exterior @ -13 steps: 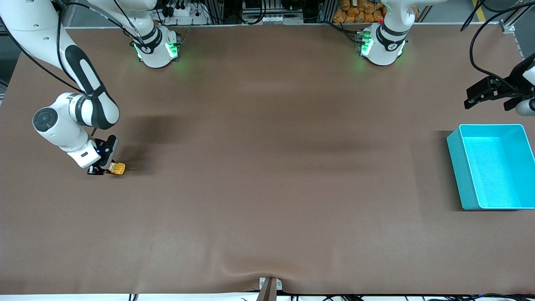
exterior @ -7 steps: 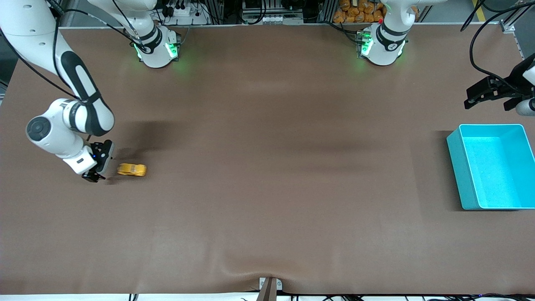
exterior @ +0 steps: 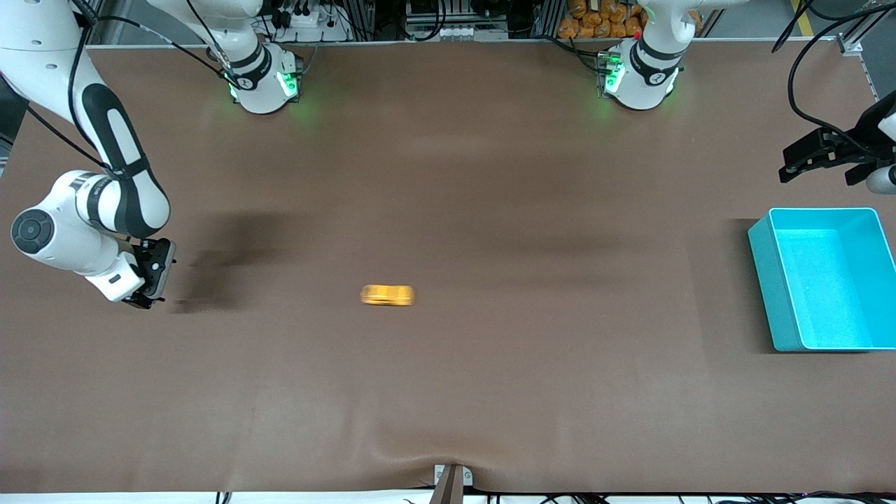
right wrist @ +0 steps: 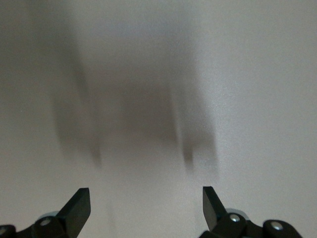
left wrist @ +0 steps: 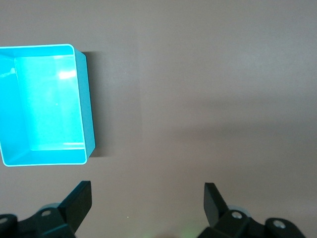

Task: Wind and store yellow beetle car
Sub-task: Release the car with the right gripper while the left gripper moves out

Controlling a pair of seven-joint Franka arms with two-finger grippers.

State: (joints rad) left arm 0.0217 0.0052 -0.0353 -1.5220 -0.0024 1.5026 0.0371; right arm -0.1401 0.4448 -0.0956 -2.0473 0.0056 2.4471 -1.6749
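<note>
While the yellow beetle car [exterior: 388,295] sits blurred at mid-frame on the table [exterior: 448,392], both claws gape empty: right gripper [exterior: 145,302] at frame left, left gripper [exterior: 819,162] waiting above the turquoise bin [exterior: 763,280]. Light, rigid, prone to rolling; pinch its flanks.

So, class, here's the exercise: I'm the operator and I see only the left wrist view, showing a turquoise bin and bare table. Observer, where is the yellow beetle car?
Observer: The yellow beetle car stands free near the table's middle, toward the right arm's end from the turquoise bin.
Operator: Does the right gripper hold anything?
Observer: No. The right gripper is open and empty, low over the right arm's end; your left gripper waits open beside the bin.
</note>
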